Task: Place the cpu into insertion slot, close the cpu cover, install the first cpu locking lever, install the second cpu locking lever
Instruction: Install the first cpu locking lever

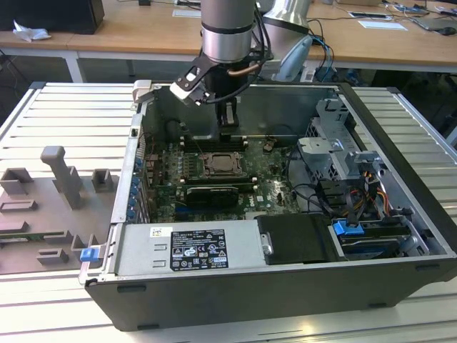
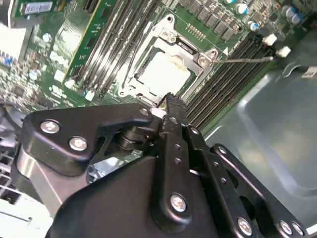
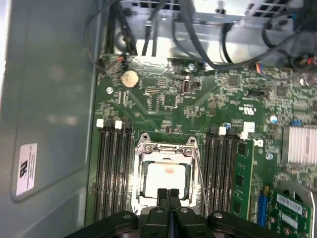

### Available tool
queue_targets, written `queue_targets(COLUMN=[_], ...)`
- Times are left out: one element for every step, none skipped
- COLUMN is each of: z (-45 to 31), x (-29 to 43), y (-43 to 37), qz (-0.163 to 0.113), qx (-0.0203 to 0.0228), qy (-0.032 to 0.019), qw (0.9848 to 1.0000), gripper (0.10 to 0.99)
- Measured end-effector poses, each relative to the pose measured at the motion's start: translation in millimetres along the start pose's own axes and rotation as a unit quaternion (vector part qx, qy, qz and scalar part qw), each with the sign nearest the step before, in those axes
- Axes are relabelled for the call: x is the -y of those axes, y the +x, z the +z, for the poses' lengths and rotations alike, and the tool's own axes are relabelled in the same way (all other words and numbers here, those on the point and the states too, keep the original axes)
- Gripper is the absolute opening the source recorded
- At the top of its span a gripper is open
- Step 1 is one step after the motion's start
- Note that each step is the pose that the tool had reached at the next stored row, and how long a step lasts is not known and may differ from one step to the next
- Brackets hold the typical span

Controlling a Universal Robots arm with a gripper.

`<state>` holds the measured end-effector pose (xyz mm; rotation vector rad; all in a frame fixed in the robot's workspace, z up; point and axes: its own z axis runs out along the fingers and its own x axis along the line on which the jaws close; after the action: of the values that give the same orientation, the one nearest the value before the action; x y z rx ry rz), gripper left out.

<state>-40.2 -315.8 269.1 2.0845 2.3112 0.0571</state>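
Hanging down from the arm into the open computer case (image 1: 214, 304), the gripper (image 1: 227, 125) stood over the far side of the green motherboard (image 1: 268, 187), just behind the insertion slot (image 1: 223, 166) as the exterior view showed it. In the first wrist view its jaws were pressed together with nothing between them, and the two black fingertips (image 3: 162, 194) lay over the near edge of the socket.

The cpu (image 3: 166, 177) sat in the slot, pale metal face up. The cpu cover (image 3: 165, 154) lay down flat around it as a silvery frame. The second wrist view showed the same pale square (image 2: 163, 74) just beyond the gripper's tip (image 2: 171, 99).

One thin wire lever (image 2: 245, 59) ran out from a corner of the socket across the neighbouring memory slots (image 2: 223, 79) — in the first wrist view it appeared as a slanted line (image 3: 199, 176) beside the cover. Whether the gripper touched the cover or hovered just above it could not be told.

Long black memory slots (image 3: 113, 168) flanked the socket on both sides.
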Motion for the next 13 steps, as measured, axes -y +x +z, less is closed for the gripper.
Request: queue_targets(z=[0.3, 0.4, 0.6, 0.7, 0.9, 1.0, 1.0, 0.9, 0.9, 0.9, 0.9, 0.9, 0.9], x=[0.0, 0.1, 0.1, 0.1, 0.1, 0.1, 0.0, 0.1, 0.1, 0.1, 0.1, 0.1, 0.1], y=[0.0, -0.1, -0.1, -0.1, 0.0, 0.0, 0.0, 0.0, 0.0, 0.0, 0.0, 0.0, 0.0], qz=[-0.024, -0.03, -0.034, -0.038, -0.051, -0.061, -0.074, -0.087, -0.095, -0.1, -0.104, -0.113, -0.121], qx=[-0.0009, -0.0012, -0.0014, -0.0016, -0.0022, -0.0028, -0.0034, -0.0039, -0.0043, -0.0045, -0.0047, -0.0051, -0.0054], qy=[0.0002, 0.0007, 0.001, 0.0012, 0.0015, 0.0015, 0.0015, 0.0016, 0.0017, 0.0017, 0.0017, 0.0017, 0.0017], qw=[0.9997, 0.9995, 0.9994, 0.9993, 0.9987, 0.9981, 0.9973, 0.9962, 0.9955, 0.995, 0.9946, 0.9936, 0.9927], gripper=[0.106, 0.106, 0.106, 0.106, 0.106, 0.106, 0.106, 0.106, 0.106, 0.106, 0.106, 0.106, 0.106])
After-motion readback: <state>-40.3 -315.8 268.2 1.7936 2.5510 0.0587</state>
